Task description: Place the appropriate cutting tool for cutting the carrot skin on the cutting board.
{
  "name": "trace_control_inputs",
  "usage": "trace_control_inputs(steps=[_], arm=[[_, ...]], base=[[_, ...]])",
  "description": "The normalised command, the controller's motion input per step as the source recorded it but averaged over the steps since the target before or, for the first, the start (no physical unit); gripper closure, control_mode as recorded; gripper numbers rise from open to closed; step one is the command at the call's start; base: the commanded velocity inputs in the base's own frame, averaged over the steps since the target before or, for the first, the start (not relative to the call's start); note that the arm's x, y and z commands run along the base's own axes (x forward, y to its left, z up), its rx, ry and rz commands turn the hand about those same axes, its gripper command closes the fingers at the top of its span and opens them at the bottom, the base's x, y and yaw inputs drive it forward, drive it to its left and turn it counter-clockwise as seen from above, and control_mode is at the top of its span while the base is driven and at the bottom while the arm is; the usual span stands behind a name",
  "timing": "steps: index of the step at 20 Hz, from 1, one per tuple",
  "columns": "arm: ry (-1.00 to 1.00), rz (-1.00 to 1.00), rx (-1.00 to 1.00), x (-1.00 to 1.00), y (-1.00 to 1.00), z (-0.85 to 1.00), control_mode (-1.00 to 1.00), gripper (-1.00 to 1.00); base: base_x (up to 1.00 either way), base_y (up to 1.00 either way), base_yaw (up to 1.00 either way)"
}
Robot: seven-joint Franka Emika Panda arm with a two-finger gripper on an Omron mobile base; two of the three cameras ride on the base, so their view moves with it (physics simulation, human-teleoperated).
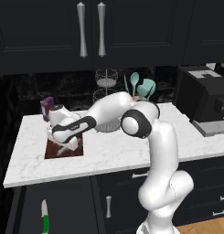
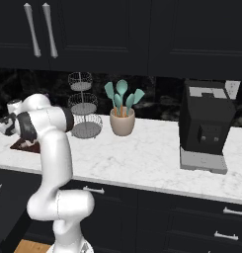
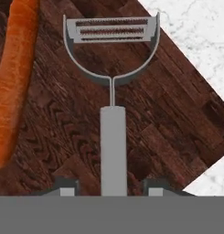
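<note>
Your hand view shows what the base views hide: the slim silver-grey peeler [image 3: 112,91] lies on the dark reddish-brown wooden cutting board [image 3: 168,114], forked head at twelve o'clock, orange carrot [image 3: 13,77] at ten. Its handle runs between the parted gripper [image 3: 112,186] jaws, neither tip touching it.

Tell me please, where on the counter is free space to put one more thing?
The marble counter is bare between the utensil pot and the coffee machine, and along its front edge. It is crowded at the cutting board, where carrot, peeler and gripper sit.

Silver-grey peeler [image 3: 112,82], orange carrot [image 3: 13,77], dark reddish-brown grained board [image 3: 168,123]
</note>
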Motion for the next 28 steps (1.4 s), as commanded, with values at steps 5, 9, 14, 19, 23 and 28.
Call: trace_control_inputs(steps=[5,9,14,19,23,28], arm=[[-0.04,-0.04,0.06,-0.45,-0.29,0.26,-1.00,-1.00],[-0.04,-0.09,0.03,-0.91,-0.42,0.69,-1.00,-1.00],[-0.03,-0.07,0.03,-0.77,-0.54,0.82,-1.00,-1.00],[-0.02,-0.05,0.00,-0.63,-0.52,0.92,-1.00,-1.00],[-0.02,-0.06,0.00,-0.60,-0.63,0.64,-1.00,-1.00],[-0.01,-0.04,0.01,-0.38,-0.75,0.30,-1.00,-1.00]], base=[[0.00,0.00,0.00],[0.00,0.00,0.00],[0.00,0.00,0.00],[0.00,0.00,0.00],[0.00,0.00,0.00],[0.00,0.00,0.00]])
